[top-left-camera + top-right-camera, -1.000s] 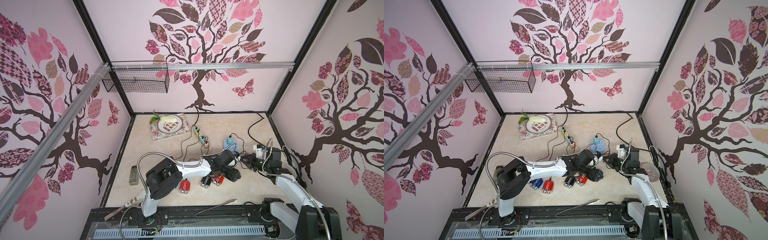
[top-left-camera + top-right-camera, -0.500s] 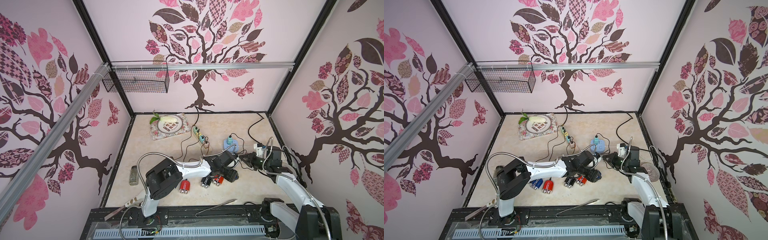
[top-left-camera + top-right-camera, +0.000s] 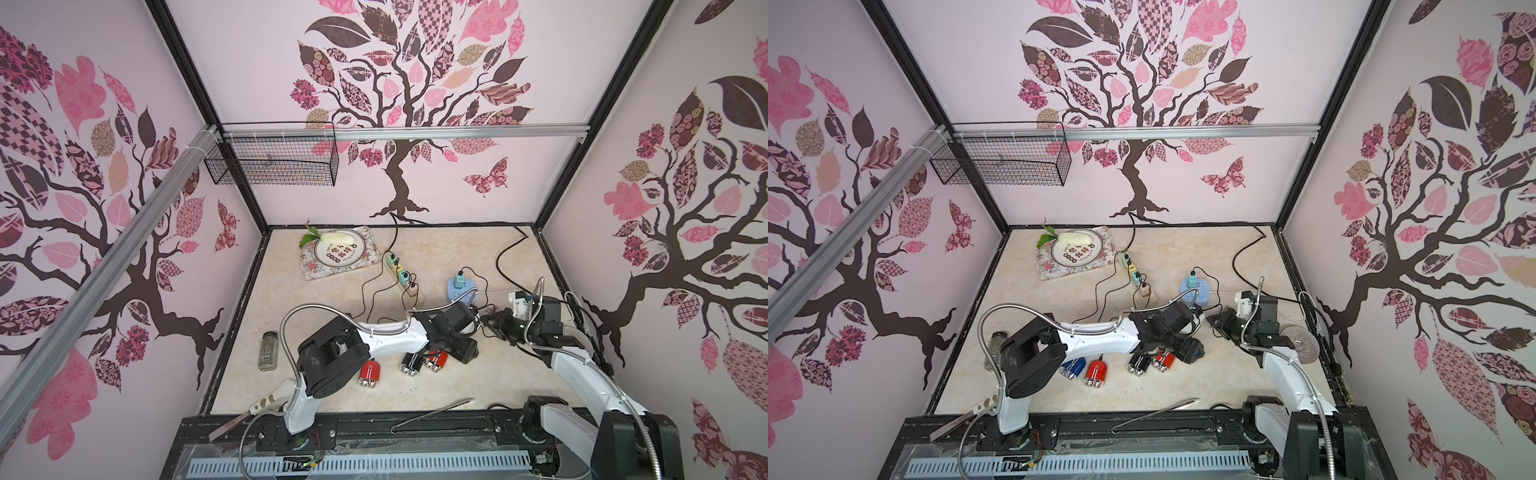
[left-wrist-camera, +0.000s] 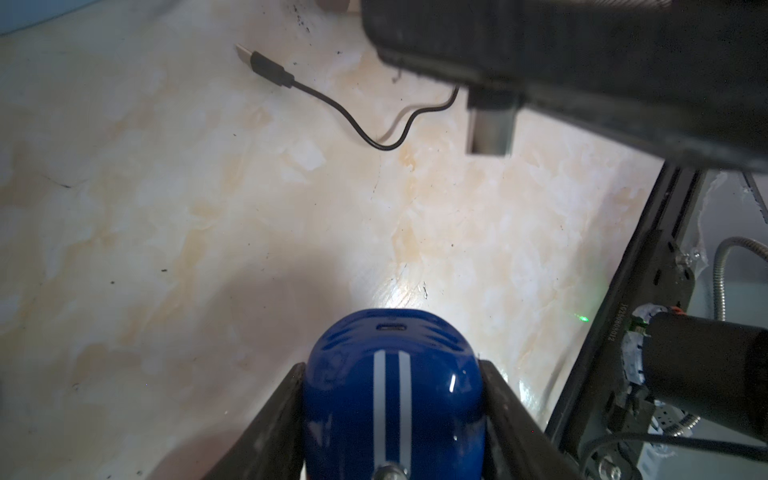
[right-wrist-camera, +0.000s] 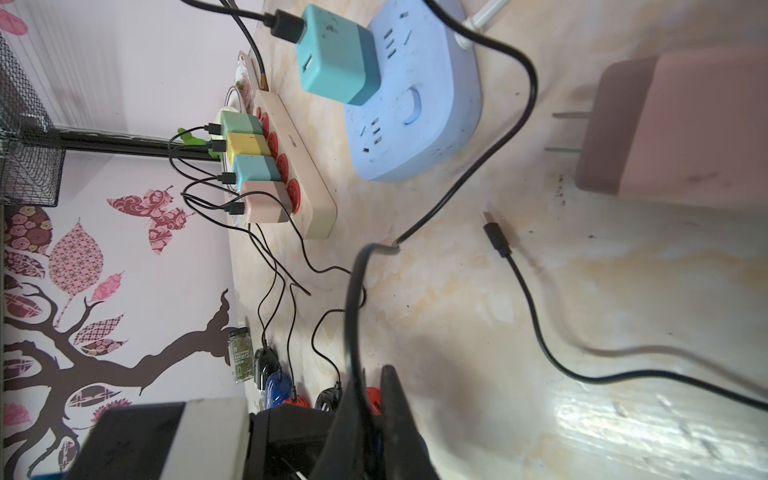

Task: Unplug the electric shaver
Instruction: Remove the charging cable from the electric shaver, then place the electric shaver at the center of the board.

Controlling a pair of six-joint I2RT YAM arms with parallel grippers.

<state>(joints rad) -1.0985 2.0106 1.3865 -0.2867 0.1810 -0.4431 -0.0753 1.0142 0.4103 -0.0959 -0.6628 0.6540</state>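
We see left gripper (image 4: 392,374) clamping blue shaver (image 4: 392,411), charging port (image 4: 390,327) empty; right gripper (image 5: 370,382) pinching black cable (image 5: 352,316). Unplugging looks done; release remains.

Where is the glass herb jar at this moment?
In both top views the jar lies by the table's left edge, close beside the left arm's black elbow joint near the front.

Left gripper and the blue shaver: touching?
Touching. The left wrist view shows the blue shaver wedged in the left gripper, with both fingers pressed flat against its sides and no gap.
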